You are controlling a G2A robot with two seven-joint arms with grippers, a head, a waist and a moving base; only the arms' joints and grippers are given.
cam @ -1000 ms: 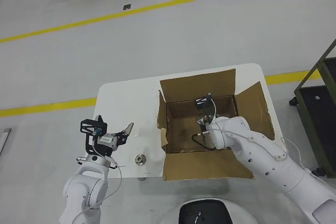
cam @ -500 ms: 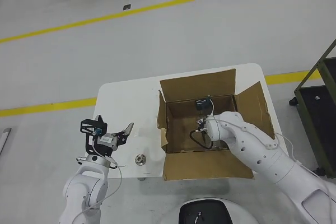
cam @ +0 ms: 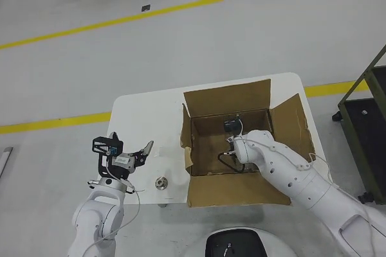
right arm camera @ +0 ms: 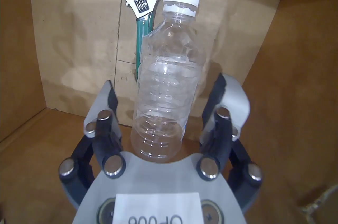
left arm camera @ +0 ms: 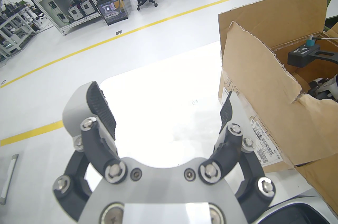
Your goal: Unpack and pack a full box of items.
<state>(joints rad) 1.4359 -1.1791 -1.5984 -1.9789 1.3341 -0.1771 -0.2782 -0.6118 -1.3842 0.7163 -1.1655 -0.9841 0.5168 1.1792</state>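
**Right gripper spread about a bottle inside the box**

Right wrist view: the right gripper is released. One finger stands on each side of the clear, white-capped bottle, apart from its wall, so nothing is grasped. The bottle's long axis runs straight away from the palm, with the base nearest it and the cap at the far end. Just behind the bottle, an adjustable wrench with a green handle lies flat against a cardboard panel. Its axis is nearly parallel to the bottle's and its jaw head is at the cap's end. The bottle covers much of the handle. Whether the bottle stands or lies cannot be told.

Top view: the box sits on the robot's right side of a white table, its four flaps folded outward. The right arm reaches over the rim into it. A small round object, too small to identify, rests near the table's front edge, to the left of the box.

Left wrist view: the left gripper hangs above the table beside the box, its fingers wide and empty. This view adds the box's outer wall with a printed label and one ragged, torn flap edge.

Count: one box, one bottle, one wrench, one round object, two grippers.
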